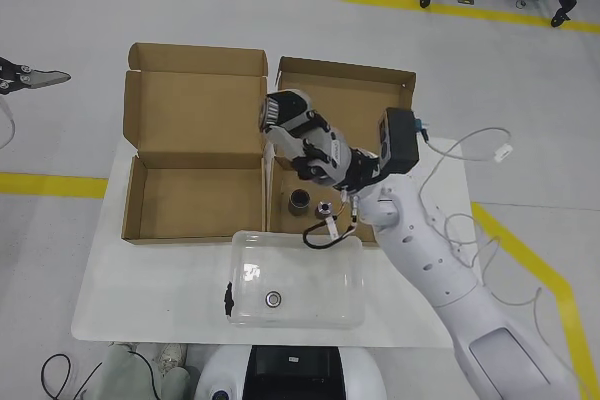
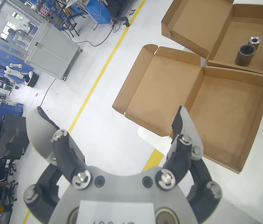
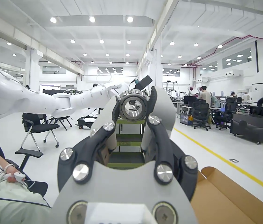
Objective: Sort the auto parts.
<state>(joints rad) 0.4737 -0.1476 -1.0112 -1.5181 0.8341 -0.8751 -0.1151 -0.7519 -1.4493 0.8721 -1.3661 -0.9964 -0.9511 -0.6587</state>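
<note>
Top view: the right gripper (image 1: 267, 112) hangs above the spot where the open lids of the left box (image 1: 195, 200) and the right box (image 1: 350, 95) meet on the table (image 1: 150, 290). The right box holds a dark sleeve (image 1: 299, 199) and a silver bushing (image 1: 323, 209), just beside each other. A loose ring (image 1: 273, 298) lies flat in the clear tub (image 1: 248, 270) at the front. The left gripper (image 1: 25, 75) sits well off the table's left side, over the floor.

Left wrist view: its fingers are spread wide with nothing between them. Sleeve and bushing both stand upright, bores up.

Right wrist view: the fingers pinch a roller bearing (image 3: 133, 104) by its outer rim. Its bore faces back at the camera, so its axis runs along the fingers, about level.
</note>
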